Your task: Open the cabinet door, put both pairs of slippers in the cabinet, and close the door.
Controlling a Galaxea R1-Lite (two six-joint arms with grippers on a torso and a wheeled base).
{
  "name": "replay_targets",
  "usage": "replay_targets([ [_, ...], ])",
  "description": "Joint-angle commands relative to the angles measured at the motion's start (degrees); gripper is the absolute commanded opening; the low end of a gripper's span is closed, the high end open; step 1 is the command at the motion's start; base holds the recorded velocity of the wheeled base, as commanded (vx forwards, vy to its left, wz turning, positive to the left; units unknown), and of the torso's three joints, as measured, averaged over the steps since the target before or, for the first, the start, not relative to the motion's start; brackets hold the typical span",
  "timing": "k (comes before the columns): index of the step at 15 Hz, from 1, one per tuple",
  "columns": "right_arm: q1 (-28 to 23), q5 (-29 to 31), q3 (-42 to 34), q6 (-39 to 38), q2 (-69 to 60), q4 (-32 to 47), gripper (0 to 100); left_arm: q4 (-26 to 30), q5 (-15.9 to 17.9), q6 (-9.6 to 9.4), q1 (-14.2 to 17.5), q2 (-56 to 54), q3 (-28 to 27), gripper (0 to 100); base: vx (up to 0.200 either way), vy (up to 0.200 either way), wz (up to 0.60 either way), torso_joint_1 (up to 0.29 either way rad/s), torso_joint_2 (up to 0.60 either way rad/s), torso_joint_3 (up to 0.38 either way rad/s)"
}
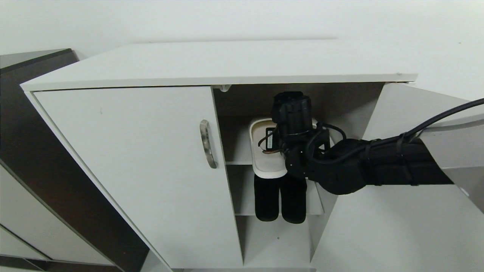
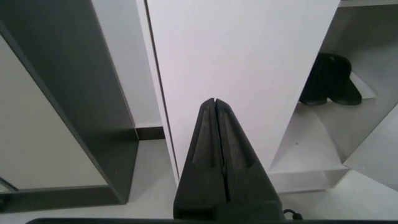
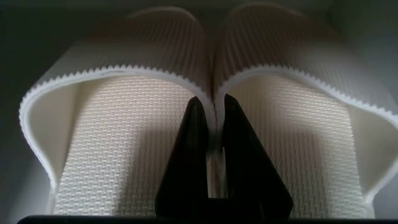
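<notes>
The right gripper [image 3: 210, 106] pinches the white slippers [image 3: 106, 162] by their inner edges, toes pointing straight ahead into the cabinet [image 1: 227, 64] (left gripper [image 2: 214, 109] pressed together, empty).

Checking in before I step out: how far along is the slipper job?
Done: the cabinet door stands open, and the black slippers sit on the lower shelf. In hand: the right gripper pinches the white slippers together at the upper shelf, not yet released. Left: let go, pull the arm out, close the door.
</notes>
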State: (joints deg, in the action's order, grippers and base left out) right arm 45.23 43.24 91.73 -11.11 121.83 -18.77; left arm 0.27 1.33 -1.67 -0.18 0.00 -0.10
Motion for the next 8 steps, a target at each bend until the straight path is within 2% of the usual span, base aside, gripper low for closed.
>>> replay_targets([
  [1, -1.46, 0.0, 6.26, 0.03, 3.76, 2.34, 0, 0.0, -0.01, 0.0, 0.01, 0.09, 0.01, 0, 0.0, 0.0, 0.0, 0.0, 0.0, 0.0],
  [8, -3.92, -0.61, 11.8, -0.32, 9.04, 2.87, 0, 0.0, -0.01, 0.09, 0.01, 0.09, 0.01, 0, 0.0, 0.0, 0.0, 0.0, 0.0, 0.0],
])
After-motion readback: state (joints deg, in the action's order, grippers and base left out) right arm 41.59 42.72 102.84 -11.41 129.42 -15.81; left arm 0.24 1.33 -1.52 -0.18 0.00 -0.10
